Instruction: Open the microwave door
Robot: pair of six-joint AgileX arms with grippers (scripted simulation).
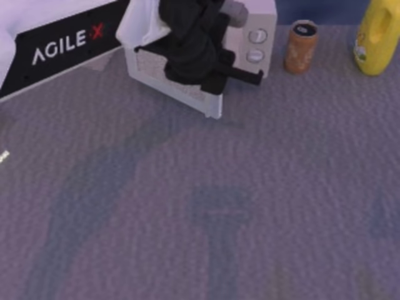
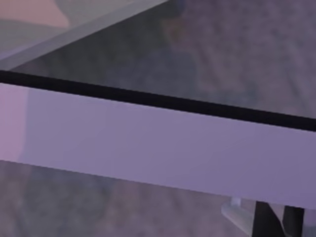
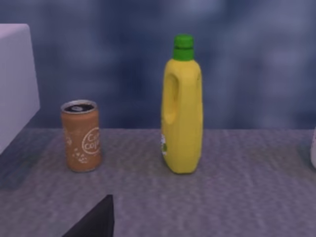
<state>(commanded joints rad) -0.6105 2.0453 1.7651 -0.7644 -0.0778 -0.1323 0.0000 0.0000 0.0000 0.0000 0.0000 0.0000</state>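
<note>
My left hand point(image 1: 250, 76) sits against the front of the microwave point(image 1: 250, 28), at the free edge of the microwave door point(image 1: 181, 87), just below the two knobs point(image 1: 257, 45). Black fingers point(image 1: 247, 75) point toward the top view's right, but the wrist bulk covers the grip, so I cannot tell whether they are spread or pinching the door edge. The left wrist view is filled by a pale flat band with a dark upper edge, probably the door seen very close, and it does not settle the grip either.

The door is already swung partly out: its long axis runs diagonally from the hinge side at the oven's left front toward the lower right, with the free corner out over the worktop point(image 1: 187, 219). To my judgement the coming move turns on this: the free edge must travel further out and round to the left about that left hinge, so the pull should follow an arc, not a straight line.

The left arm reaches in from the upper left, folded over the oven. The right hand is not in the top view; its wrist view faces a brown can point(image 3: 81, 136) and a yellow bottle point(image 3: 181, 111), well apart from the door, and its grip cannot be told
</note>
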